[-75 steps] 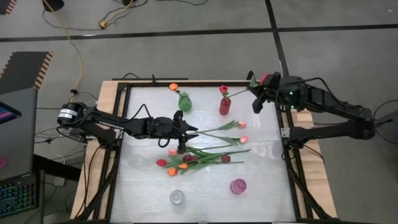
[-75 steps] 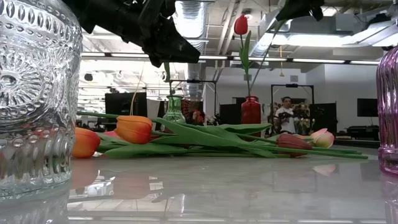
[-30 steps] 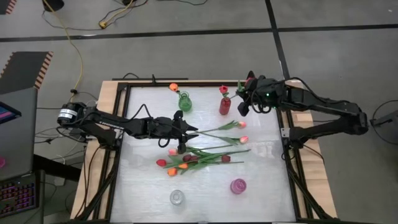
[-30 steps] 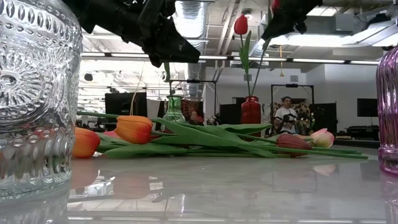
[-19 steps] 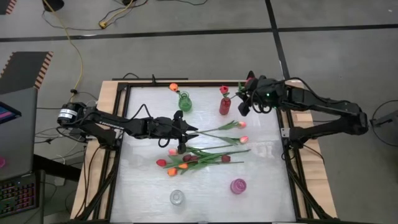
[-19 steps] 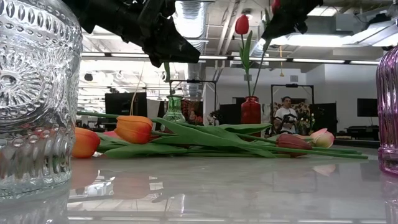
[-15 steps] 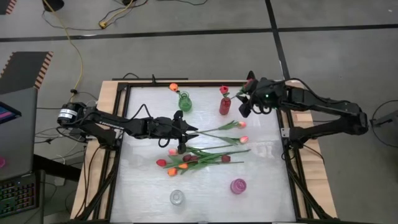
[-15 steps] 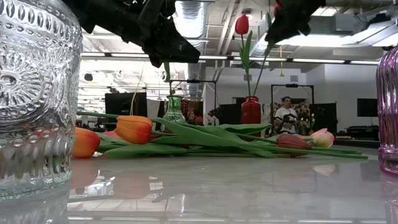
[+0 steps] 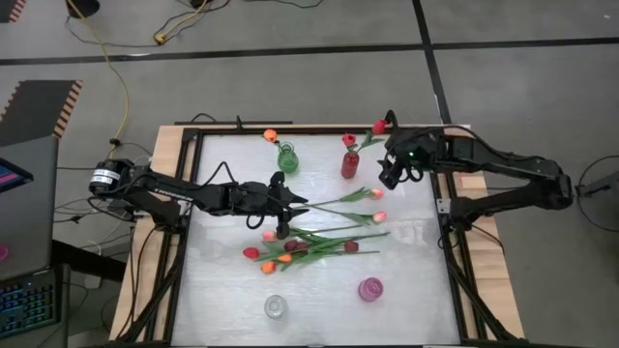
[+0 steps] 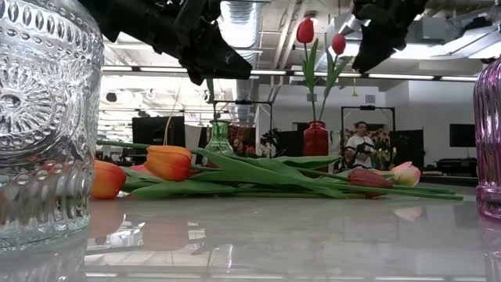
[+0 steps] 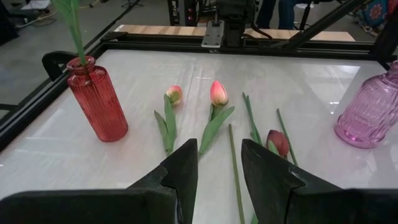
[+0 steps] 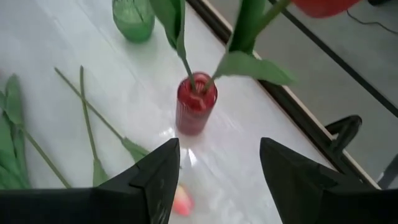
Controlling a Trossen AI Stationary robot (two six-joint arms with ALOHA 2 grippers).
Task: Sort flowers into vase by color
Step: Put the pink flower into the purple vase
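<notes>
Red ribbed glass vase [image 9: 350,163] at the table's far edge holds two red tulips [image 10: 338,44]; my right gripper [image 9: 389,174] hovers just right of it, fingers spread wide and empty; loose tulips [image 9: 309,244] clutter mid-table beneath my left gripper [image 9: 282,215], narrowly parted, holding nothing I can see.

One camera looks straight down on my table [image 9: 319,290], one skims its top; both wrist cameras share the red vase [image 11: 96,102].

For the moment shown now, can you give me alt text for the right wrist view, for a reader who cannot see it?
A red vase on a white table holds two green flower stems, framed between the open right gripper's dark fingers. A green vase stands beyond it, loose stems lie on the table beside it, and a red flower head shows at the picture's edge.
</notes>
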